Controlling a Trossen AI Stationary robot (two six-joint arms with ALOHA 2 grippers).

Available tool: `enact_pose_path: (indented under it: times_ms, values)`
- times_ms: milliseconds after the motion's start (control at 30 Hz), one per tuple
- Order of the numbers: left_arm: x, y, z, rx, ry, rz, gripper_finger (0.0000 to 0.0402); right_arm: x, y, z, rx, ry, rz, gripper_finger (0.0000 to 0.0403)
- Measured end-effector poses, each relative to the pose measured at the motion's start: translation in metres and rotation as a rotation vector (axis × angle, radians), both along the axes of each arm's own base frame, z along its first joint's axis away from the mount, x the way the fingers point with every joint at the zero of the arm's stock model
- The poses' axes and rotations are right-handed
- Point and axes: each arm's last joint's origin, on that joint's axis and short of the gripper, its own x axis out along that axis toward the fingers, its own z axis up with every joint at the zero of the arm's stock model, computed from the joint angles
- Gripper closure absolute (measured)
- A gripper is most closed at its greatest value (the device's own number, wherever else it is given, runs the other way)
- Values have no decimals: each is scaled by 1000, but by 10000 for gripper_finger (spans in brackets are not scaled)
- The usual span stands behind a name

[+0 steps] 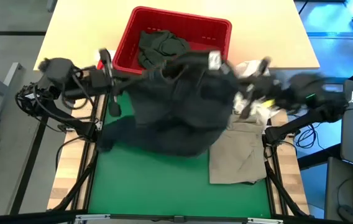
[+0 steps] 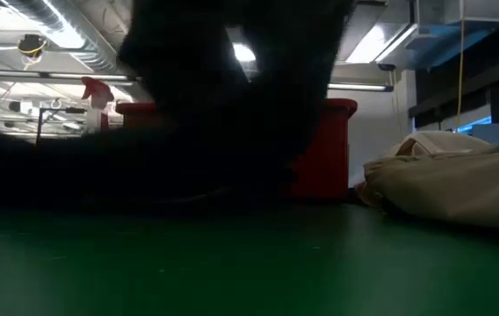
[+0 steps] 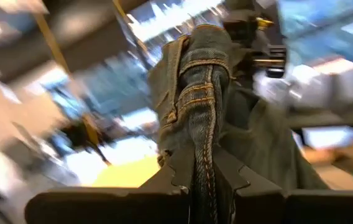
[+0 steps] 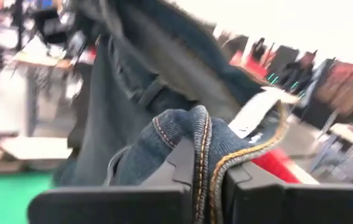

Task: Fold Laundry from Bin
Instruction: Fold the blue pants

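A dark denim garment hangs between my two grippers in front of the red bin. Its lower part spreads onto the green mat. In the low view it is a dark mass. My left gripper is shut on its left top end. My right gripper is shut on its right top end, near a white label. Another dark garment lies in the bin. A khaki-beige garment lies folded on the mat's right side. My left gripper pinches a stitched, seamed edge of the denim between its two fingers, several layers bunched together. It comes level from the table's left. The cloth stands up past the fingers and hangs below them. My right gripper pinches a folded, orange-stitched edge of the denim between its two fingers, near the white label. It comes level from the table's right. The cloth bunches over the fingers, and the rest hangs away toward the left arm.
The red bin stands at the far middle of the table. A spray bottle with a red top stands left of it. The khaki garment lies low at the right. Light cloth lies right of the bin. Bare green mat is in front.
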Motion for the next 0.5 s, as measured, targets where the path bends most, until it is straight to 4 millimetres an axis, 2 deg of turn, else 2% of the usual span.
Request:
enact_pose_path:
  times_ms: [133,233,367,500]
  values:
    - [-5,3,23,124,-191,102,383,-31,-7,49,-72,-123,-24,390]
    - [-11,5,41,193,-349,164,383,-50,-11,76,-113,-214,-40,389]
    - [-17,9,55,250,-499,245,383,-60,-13,98,-177,-268,-64,377]
    - [-27,18,65,275,-505,376,383,-58,-14,108,-278,-246,-138,383]
